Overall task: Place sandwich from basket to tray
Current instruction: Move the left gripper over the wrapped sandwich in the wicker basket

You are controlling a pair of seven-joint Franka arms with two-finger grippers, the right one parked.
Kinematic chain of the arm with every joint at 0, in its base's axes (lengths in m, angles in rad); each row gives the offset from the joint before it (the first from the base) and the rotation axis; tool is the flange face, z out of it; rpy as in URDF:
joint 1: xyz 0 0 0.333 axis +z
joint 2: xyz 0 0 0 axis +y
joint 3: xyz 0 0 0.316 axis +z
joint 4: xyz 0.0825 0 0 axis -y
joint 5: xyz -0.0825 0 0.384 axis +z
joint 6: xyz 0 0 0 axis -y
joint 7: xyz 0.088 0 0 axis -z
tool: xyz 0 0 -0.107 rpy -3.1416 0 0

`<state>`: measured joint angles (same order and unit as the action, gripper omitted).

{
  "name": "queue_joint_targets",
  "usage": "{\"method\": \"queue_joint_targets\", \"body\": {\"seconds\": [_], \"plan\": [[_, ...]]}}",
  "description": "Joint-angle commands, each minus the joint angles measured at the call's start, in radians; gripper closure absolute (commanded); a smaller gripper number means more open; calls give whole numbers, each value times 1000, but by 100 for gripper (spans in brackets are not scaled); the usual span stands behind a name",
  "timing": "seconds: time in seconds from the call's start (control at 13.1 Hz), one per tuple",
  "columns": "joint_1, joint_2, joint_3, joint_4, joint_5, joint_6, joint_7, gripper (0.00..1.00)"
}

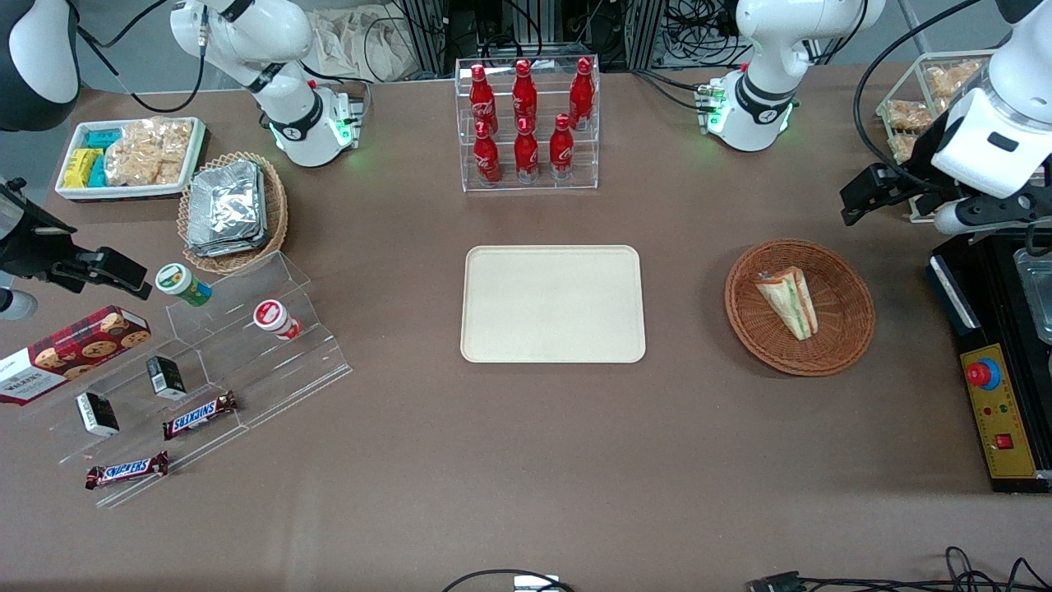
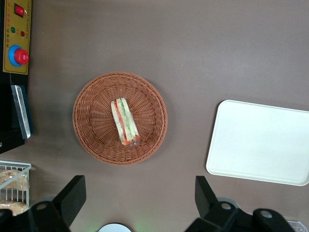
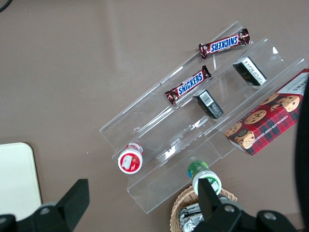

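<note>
With the gripper (image 2: 137, 203) raised near the worktop's working-arm edge, jaws wide and empty, your sandwich (image 1: 789, 302) lies in the basket (image 1: 846, 345): light, soft, slippery-wrapped, so pinch its bread faces gently.

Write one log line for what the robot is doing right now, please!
stage: not yet grasped | gripper: open, high above table beside basket | sandwich: lying in basket | tray: bare

Brown woven basket (image 1: 846, 329), cream tray (image 1: 552, 303), white-green-orange sandwich (image 1: 789, 301), seemingly clear-wrapped.
</note>
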<state>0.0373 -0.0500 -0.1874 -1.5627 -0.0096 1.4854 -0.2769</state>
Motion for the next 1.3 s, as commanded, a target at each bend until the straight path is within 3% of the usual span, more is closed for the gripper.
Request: {"method": "queue_joint_targets", "body": {"seconds": [0.0, 0.38, 0.61, 0.76, 0.99, 1.22], "plan": [[-8, 15, 5, 50, 20, -20, 2, 0], [-1, 9, 13, 47, 31, -30, 1, 0], [-8, 3, 6, -29, 53, -5, -109, 0], [-14, -49, -30, -190, 112, 97, -154, 0], [-5, -187, -32, -556, 115, 391, -199, 0], [33, -186, -26, -687, 114, 561, -200, 0]]}}
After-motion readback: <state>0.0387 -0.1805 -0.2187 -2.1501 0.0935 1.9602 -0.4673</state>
